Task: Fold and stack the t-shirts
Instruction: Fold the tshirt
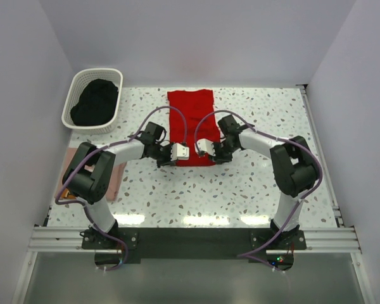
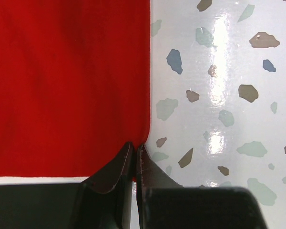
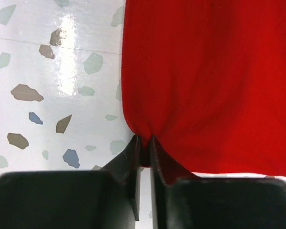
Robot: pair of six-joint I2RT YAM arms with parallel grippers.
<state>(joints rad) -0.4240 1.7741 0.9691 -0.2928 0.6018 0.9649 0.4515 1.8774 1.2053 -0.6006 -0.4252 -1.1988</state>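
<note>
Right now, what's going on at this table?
Two robot arms are folding a red t-shirt, which lies as a long narrow strip in the middle of the speckled table. The left hand and the right hand are each shut on a near corner of it, the cloth bunching slightly at the right one. A pink t-shirt lies at the table's left edge, partly under the left arm, not held. A white basket at the far left corner holds dark cloth.
</note>
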